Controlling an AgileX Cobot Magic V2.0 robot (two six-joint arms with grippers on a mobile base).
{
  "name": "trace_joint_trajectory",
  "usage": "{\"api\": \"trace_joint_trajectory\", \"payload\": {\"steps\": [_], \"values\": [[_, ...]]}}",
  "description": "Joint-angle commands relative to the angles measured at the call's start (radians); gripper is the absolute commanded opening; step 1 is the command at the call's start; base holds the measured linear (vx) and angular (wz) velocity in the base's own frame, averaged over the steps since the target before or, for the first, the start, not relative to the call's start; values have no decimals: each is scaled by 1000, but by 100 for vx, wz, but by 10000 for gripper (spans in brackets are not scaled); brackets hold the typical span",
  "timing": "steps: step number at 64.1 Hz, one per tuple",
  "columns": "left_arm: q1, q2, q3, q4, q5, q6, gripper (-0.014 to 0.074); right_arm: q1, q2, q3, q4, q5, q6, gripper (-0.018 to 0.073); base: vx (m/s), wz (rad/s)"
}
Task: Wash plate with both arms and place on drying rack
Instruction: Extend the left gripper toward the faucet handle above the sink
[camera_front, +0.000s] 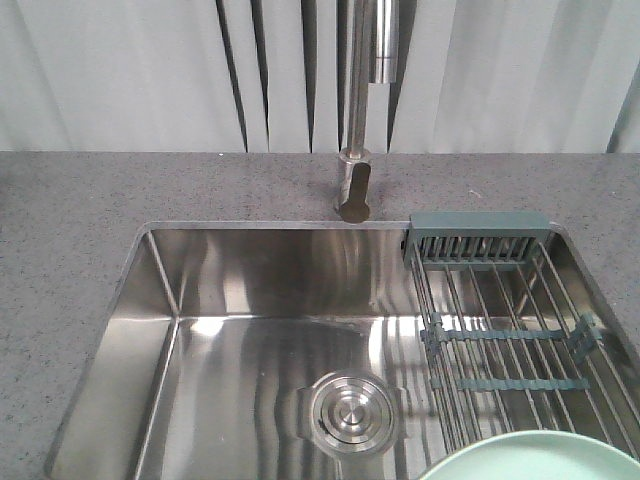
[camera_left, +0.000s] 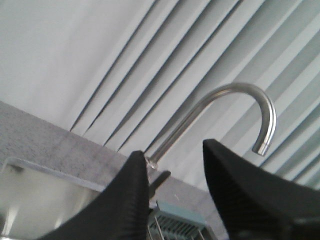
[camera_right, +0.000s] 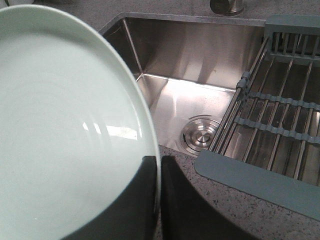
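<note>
The pale mint-green plate (camera_right: 65, 130) fills the left of the right wrist view, and my right gripper (camera_right: 159, 165) is shut on its rim, one finger on each face. In the front view only the plate's far edge (camera_front: 530, 458) shows at the bottom right, over the near end of the drying rack (camera_front: 510, 340). That rack (camera_right: 280, 125) of steel wires and grey-teal bars spans the right side of the sink. My left gripper (camera_left: 175, 155) is open and empty, raised and pointing toward the faucet.
The steel sink basin (camera_front: 250, 350) has a round drain (camera_front: 350, 412) near its front. A curved steel faucet (camera_front: 356, 110) rises behind it from the grey speckled counter (camera_front: 70, 230). Pale vertical blinds hang behind.
</note>
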Motion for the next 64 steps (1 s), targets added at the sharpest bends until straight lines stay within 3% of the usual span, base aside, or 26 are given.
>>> {"api": "trace_joint_trajectory", "payload": {"steps": [1, 16, 23, 41, 64], "values": [[-8, 135, -76, -204, 56, 204, 363, -6, 19, -22, 23, -74, 0, -4, 0, 0], [-8, 490, -185, -712, 250, 774, 380, -6, 19, -22, 23, -74, 0, -4, 0, 0], [-8, 655, -244, -819, 343, 930, 380, -6, 19, -22, 23, -74, 0, -4, 0, 0], [-14, 1093, -520, -822, 621, 972, 380, -6, 19, -22, 23, -74, 0, -4, 0, 0], [-129, 1478, -954, -810, 629, 975, 380, -6, 19, -22, 23, -74, 0, -4, 0, 0]]}}
